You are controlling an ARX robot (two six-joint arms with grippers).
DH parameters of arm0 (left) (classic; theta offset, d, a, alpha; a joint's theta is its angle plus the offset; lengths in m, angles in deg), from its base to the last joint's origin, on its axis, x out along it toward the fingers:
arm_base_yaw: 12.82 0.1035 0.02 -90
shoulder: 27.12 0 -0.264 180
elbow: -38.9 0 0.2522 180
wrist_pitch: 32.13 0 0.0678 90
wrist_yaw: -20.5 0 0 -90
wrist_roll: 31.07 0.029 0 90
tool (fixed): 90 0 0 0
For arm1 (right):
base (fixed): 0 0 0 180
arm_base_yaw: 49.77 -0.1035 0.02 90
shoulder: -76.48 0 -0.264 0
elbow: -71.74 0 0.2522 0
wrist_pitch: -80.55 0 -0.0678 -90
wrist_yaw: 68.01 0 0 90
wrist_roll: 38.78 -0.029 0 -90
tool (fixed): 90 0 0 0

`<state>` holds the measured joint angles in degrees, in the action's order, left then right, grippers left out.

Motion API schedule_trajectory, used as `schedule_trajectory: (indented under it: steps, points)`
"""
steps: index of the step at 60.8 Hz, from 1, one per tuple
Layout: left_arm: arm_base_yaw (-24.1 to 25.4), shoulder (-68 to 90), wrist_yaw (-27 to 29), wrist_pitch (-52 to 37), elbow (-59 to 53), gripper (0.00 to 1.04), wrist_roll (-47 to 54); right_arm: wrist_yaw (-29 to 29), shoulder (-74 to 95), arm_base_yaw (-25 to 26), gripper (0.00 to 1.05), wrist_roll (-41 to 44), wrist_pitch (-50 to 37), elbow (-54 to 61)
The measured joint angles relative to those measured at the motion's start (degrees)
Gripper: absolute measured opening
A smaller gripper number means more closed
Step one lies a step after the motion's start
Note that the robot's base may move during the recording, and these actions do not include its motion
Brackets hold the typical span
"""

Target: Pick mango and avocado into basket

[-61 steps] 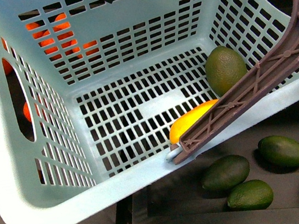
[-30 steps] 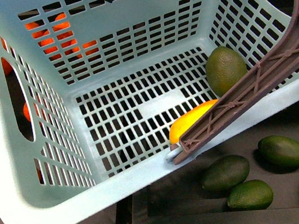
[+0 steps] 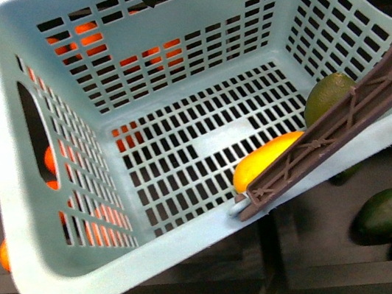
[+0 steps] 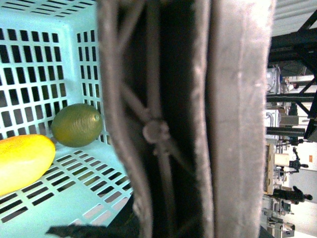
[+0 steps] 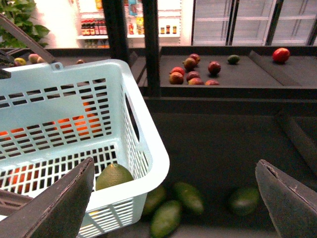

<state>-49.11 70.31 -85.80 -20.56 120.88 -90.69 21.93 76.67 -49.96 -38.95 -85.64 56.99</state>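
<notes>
Front view: smooth mango (image 3: pixel 264 161), slotted basket (image 3: pixel 15 183)

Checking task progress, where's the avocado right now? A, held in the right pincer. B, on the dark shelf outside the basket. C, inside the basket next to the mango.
C: the avocado lies on the floor of the basket beside the mango; the right pincer is open and empty.

Teal lattice basket (image 3: pixel 15 183), yellow mango (image 3: pixel 265 160), dull green avocado (image 3: pixel 326 96).
</notes>
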Motion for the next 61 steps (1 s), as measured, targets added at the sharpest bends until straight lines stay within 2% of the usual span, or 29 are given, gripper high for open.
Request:
schedule_trajectory:
  steps: [61]
  points:
    - [0.31,0.07,0.39,0.02,0.0,0.14,0.68,-0.07,-0.02,0.0,0.96,0.0,0.07,0.0]
